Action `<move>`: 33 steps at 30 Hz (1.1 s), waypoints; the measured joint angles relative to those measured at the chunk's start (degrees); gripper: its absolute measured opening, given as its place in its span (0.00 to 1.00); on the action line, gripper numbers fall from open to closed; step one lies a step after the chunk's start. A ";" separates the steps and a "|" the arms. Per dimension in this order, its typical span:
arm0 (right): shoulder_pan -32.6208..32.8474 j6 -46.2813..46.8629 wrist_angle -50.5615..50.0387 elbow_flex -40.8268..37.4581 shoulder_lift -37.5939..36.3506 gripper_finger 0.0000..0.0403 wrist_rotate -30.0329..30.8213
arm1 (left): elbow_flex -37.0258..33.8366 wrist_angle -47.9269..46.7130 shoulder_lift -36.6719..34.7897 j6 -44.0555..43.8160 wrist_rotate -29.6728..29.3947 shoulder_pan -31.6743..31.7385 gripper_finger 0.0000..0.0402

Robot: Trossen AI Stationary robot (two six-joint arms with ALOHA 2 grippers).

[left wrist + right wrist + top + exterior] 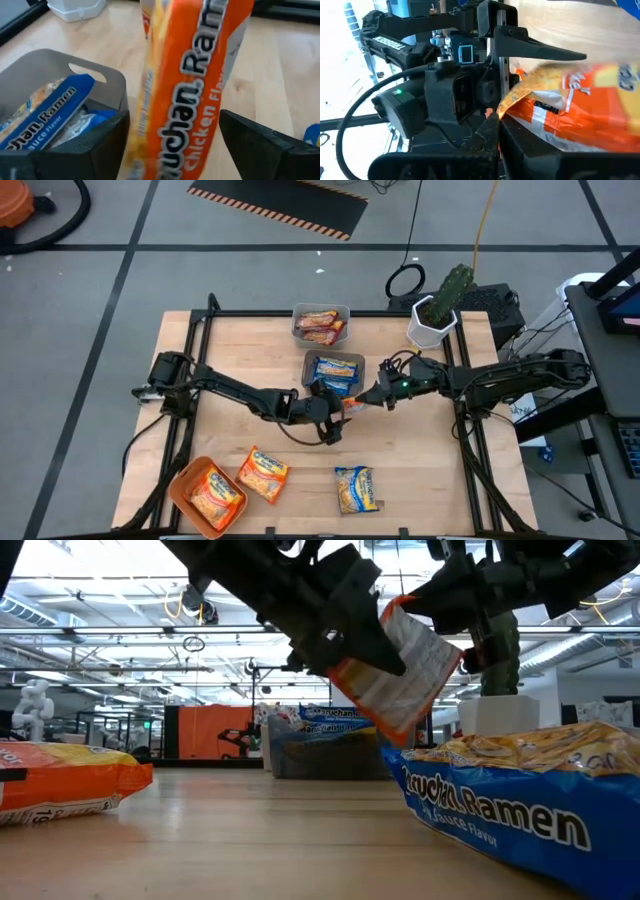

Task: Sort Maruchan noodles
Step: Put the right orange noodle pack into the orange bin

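An orange-yellow Maruchan chicken packet is up in the air over the table's middle, between both arms. In the low view this packet is tilted, one corner up. My right gripper reaches in from the table's right and is shut on it. My left gripper is open. In the left wrist view its fingers stand on either side of the packet. In the right wrist view a gap shows between one left finger and the packet. My right gripper pinches the packet by an end corner between its two fingers, coming from the table's right. The packet is lifted clear of the table and hangs tilted, its raised corner toward my gripper. The fingers themselves hide most of the contact.
A grey bin with blue packets sits just beyond the grippers, and a clear bin with reddish packets farther back. An orange tray holds an orange packet near left. An orange packet and a blue one lie on the table. A white cactus planter stands far right.
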 joint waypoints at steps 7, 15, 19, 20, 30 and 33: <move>2.32 1.82 0.90 -0.02 0.00 0.00 4.57 | -0.06 3.19 -0.27 5.07 0.20 0.02 0.55; 2.58 2.03 3.02 -0.02 0.02 0.00 5.90 | -0.06 -1.05 -2.36 3.86 0.52 -0.88 0.36; 2.51 0.47 5.49 0.00 -0.02 0.04 6.40 | -0.06 -6.35 -6.09 5.14 0.50 -0.90 0.38; 2.44 0.41 6.05 0.02 -0.02 0.06 6.49 | -0.06 -7.85 -7.42 6.15 0.52 -0.90 0.39; 2.36 -5.59 13.22 0.00 -1.01 0.24 16.97 | -0.06 -34.84 -23.28 16.97 2.11 -3.51 0.40; 2.36 -8.31 12.58 0.00 -1.01 0.25 18.20 | -0.06 -43.10 -28.48 19.79 2.14 -5.98 0.40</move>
